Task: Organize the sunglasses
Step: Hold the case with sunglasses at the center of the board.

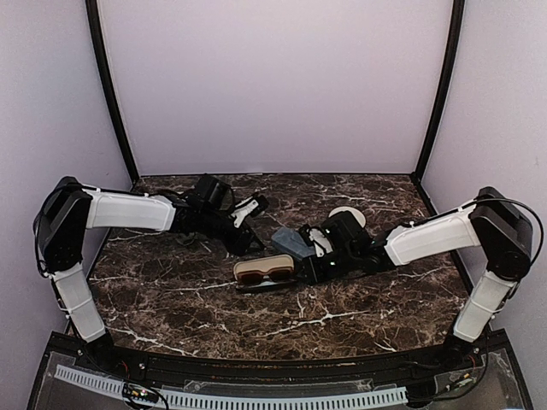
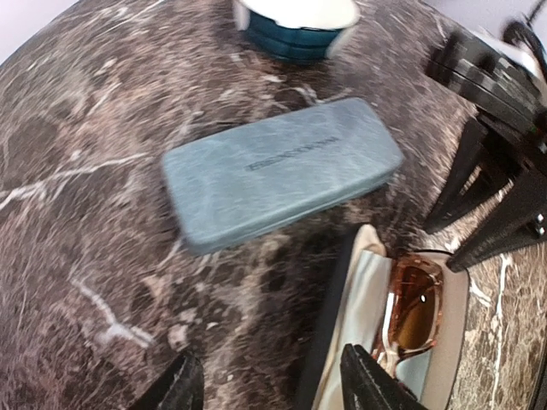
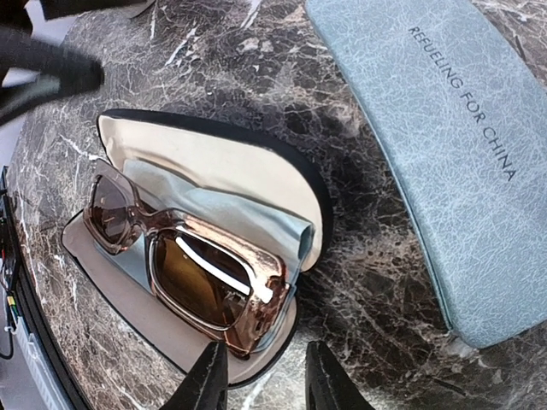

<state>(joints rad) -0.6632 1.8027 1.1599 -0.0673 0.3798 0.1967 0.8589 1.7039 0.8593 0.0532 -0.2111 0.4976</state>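
One pair of sunglasses (image 1: 265, 272) with a clear pinkish-brown frame and brown lenses (image 3: 184, 265) lies folded in an open black case (image 1: 242, 266) with a cream lining (image 3: 222, 162), on a light blue cloth. The sunglasses (image 2: 414, 307) also show at the lower right of the left wrist view. My right gripper (image 3: 265, 384) is open at the case's right end, one finger beside the rim, nothing between the fingers. My left gripper (image 2: 273, 384) is open just behind the case, one finger over its edge, holding nothing. In the top view the left gripper (image 1: 252, 242) and right gripper (image 1: 312, 260) flank the case.
A shut blue-grey rectangular case (image 1: 291, 242) lies just behind the open one, its lettered lid (image 3: 461, 154) facing up (image 2: 282, 171). A round white-topped teal object (image 1: 348, 216) sits farther back (image 2: 295, 21). Dark marble table (image 1: 171, 299); walls enclose three sides.
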